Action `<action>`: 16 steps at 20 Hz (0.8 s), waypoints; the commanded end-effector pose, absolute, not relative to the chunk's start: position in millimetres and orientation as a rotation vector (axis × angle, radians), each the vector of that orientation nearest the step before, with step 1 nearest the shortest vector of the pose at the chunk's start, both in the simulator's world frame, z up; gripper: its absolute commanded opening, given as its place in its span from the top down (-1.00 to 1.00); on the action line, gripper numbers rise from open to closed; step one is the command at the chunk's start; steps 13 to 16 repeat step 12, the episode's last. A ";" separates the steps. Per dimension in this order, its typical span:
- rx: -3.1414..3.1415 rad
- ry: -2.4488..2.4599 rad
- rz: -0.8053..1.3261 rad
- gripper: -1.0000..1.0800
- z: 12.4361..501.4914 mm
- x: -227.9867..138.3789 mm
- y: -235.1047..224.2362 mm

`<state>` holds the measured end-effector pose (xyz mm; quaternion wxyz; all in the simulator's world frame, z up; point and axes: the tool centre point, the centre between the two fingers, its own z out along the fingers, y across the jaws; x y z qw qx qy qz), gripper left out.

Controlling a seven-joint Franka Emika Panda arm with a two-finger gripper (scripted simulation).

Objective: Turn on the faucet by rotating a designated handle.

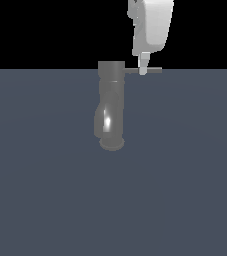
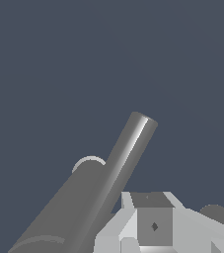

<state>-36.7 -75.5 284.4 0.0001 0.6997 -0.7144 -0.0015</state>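
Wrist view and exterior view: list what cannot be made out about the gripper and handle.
- Gripper: exterior view shows one finger crossing the handle; open or shut is unclear.
- Wrist view: the picture edge cuts off the gripper; fingertips in view.
- Contact with the handle: not settled.
- Faucet: its spout is not discernible.

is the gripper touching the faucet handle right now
Cannot tell. In the exterior view the gripper overlaps the handle, but depth is unclear; the wrist view shows neither contact nor gap.
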 end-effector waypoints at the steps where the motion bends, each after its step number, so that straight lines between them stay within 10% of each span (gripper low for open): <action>1: 2.172 -2.269 0.001 1.00 284.3 -31.2 -94.6; 16: 2.162 -2.279 0.000 1.00 284.4 -9.2 -121.3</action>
